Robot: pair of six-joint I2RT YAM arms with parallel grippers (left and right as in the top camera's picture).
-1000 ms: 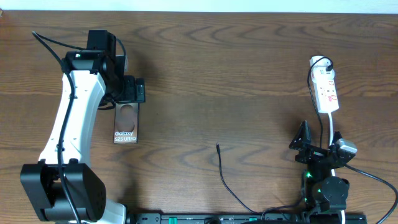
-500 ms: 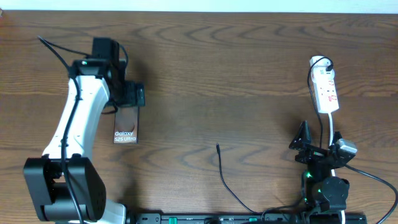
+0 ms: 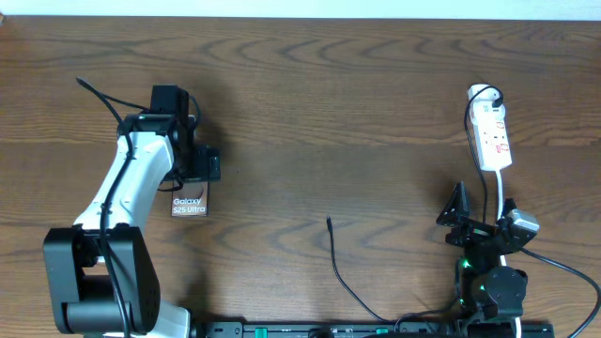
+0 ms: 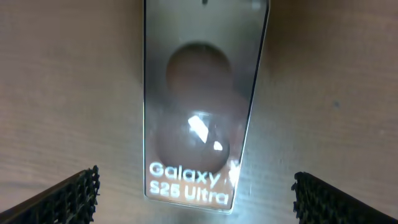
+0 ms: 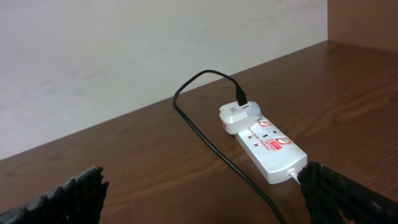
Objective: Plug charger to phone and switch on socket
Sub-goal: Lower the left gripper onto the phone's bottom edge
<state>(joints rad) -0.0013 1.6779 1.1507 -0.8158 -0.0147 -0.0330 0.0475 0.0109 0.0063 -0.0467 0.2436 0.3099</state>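
Note:
The phone (image 3: 189,202) lies flat on the left of the table, its white lettering facing up. My left gripper (image 3: 195,171) hangs open over the phone's far end and hides it from overhead. In the left wrist view the phone (image 4: 199,106) lies between the wide-apart fingers (image 4: 69,196), untouched. The charger cable's tip (image 3: 329,222) rests free on the table's middle, and the cable curves toward the front edge. The white socket (image 3: 492,131) lies at the far right. My right gripper (image 3: 488,218) stands open near the front right, facing the socket (image 5: 268,146), empty.
A white adapter (image 5: 235,115) is plugged into the socket's far end, with the black cable (image 5: 199,127) looping from it toward my right gripper. A pale wall stands behind the table's far edge. Bare brown wood lies between the phone and the cable tip.
My left arm has swung toward the front and its gripper now covers more of the phone's far end. The right arm, cable and socket have not moved.

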